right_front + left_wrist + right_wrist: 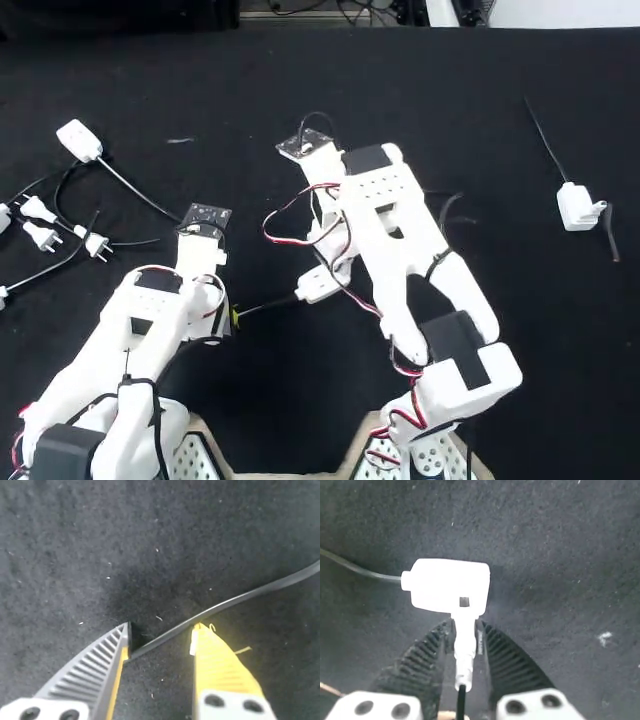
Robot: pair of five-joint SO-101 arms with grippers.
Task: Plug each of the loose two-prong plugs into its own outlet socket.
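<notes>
One plug (pixel 464 656) pinched in right hand (pixel 465 629), tip hidden in socket (pixel 447 586)

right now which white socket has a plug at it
The socket between the arms: the right gripper holds a plug against it. The far-left socket has none, and the far-right socket has one too.

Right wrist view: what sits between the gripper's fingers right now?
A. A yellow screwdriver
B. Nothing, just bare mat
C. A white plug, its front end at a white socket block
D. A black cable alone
C: the right gripper is closed on the white plug, whose front end meets the white socket block.
</notes>
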